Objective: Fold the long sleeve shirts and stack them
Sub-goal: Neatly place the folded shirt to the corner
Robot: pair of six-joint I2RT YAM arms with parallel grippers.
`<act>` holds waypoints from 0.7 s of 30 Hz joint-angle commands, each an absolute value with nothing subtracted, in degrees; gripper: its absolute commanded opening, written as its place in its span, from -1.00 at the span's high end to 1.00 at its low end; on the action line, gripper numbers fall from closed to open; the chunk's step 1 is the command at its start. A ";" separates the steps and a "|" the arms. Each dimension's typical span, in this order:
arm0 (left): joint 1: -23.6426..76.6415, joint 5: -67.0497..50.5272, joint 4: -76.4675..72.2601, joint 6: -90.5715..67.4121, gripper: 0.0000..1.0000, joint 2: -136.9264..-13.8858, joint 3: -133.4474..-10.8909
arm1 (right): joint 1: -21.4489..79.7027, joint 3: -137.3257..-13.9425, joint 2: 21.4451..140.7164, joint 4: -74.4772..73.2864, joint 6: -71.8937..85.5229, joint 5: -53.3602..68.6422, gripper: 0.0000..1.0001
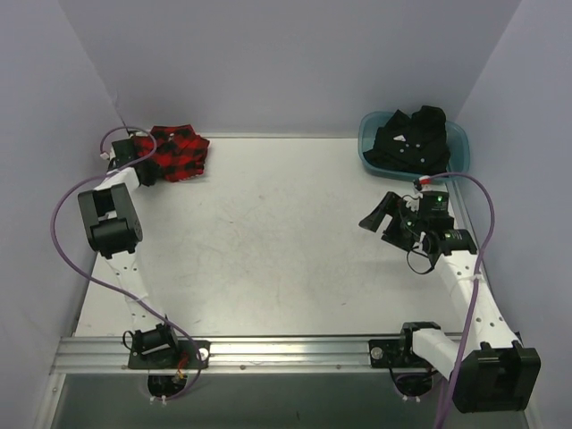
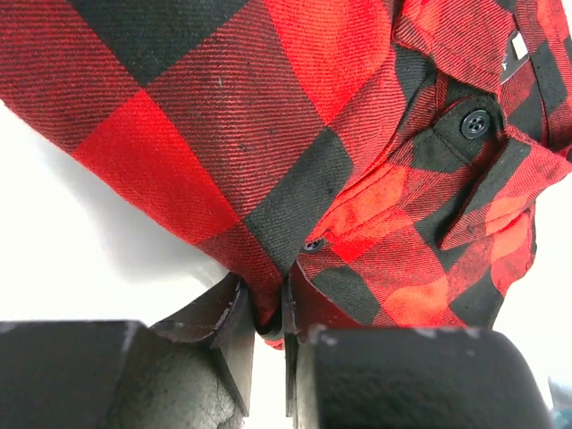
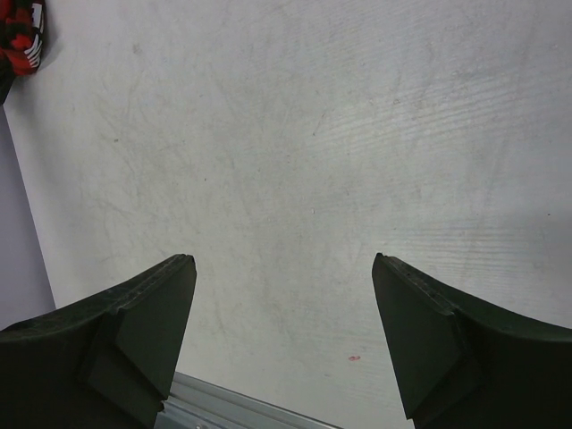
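The red-and-black check flannel shirt [image 1: 181,153] lies folded at the table's far left corner. My left gripper [image 1: 150,170] is at its near left edge, shut on a fold of the cloth; the left wrist view shows the flannel [image 2: 295,152] pinched between my jaws [image 2: 268,326], with a button and a white label showing. The plain black shirt [image 1: 413,138] lies bunched in the teal tub [image 1: 456,134] at the far right. My right gripper [image 1: 380,220] hovers open and empty over bare table [image 3: 286,161], below the tub. A bit of the flannel [image 3: 20,40] shows in the right wrist view.
Purple-grey walls close the table at the back and both sides. A metal rail [image 1: 295,353] runs along the near edge by the arm bases. Purple cables loop beside each arm.
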State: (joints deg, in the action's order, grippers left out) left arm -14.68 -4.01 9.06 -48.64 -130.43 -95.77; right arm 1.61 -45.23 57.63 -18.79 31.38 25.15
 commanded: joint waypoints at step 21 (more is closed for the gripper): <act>-9.85 -4.13 -2.29 -51.68 -0.48 -114.43 -76.10 | 2.99 -47.11 54.84 -20.21 29.27 24.96 -0.64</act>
State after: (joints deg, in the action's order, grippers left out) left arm -12.49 -5.48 -1.93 -53.32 -116.66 -74.98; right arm 2.68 -45.65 56.07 -19.20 29.91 25.06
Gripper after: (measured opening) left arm 0.759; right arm 0.819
